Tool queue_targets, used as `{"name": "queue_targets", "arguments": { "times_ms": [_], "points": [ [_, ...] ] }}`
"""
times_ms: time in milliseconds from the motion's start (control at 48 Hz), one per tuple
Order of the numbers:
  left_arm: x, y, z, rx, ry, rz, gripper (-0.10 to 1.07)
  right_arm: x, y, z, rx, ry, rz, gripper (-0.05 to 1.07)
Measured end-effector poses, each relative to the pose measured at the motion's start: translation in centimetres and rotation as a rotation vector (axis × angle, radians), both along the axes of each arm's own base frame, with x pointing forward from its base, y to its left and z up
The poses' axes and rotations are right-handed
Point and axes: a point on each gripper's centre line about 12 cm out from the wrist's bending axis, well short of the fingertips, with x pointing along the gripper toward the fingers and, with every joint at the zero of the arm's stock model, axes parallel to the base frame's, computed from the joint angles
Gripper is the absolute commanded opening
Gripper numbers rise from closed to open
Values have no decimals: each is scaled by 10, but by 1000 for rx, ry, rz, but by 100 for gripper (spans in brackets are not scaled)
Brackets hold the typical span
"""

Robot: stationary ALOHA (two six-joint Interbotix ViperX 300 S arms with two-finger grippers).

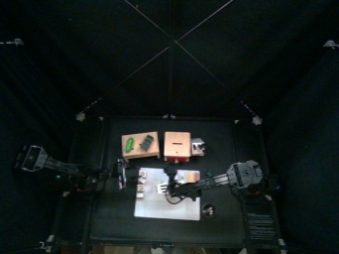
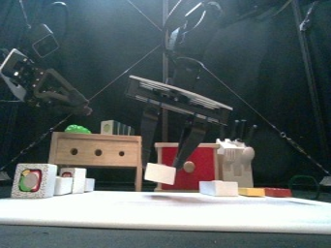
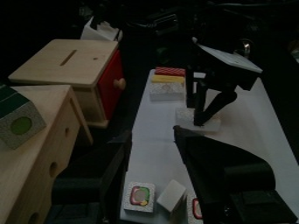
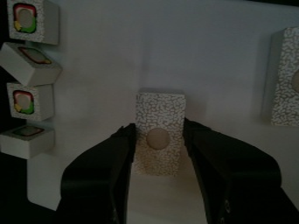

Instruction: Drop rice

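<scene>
We see two black arms: matte right gripper [image 4: 160,166] jaws, broad and rounded; left gripper [image 3: 193,179] jaws glossy black.

Your worktop [image 1: 113,223] is black and carries a white sheet [image 2: 181,209] across its middle. On that sheet you have a row of small picture cartons [image 4: 28,70] along one edge, and a flat yellow and red item [image 2: 264,192] at the other. Behind the sheet you have a light wooden box [image 2: 96,152] and a red box [image 2: 195,165] side by side
</scene>
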Motion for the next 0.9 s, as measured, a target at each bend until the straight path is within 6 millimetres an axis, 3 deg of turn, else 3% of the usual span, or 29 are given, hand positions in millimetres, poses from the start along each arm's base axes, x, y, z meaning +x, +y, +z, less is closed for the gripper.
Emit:
{"name": "queue_targets", "arguments": {
  "times_ms": [250,625,896],
  "points": [
    [0,0,-1,-2,8,-3,82,9,2,4,12,-23,-12,68],
    [0,-1,-3,-5,25,-10,82,29,18,-7,74,-23,-36,68],
    [0,-2,-3,0,31,-21,82,29,23,-6,80,40,-73,68]
  ]
}}
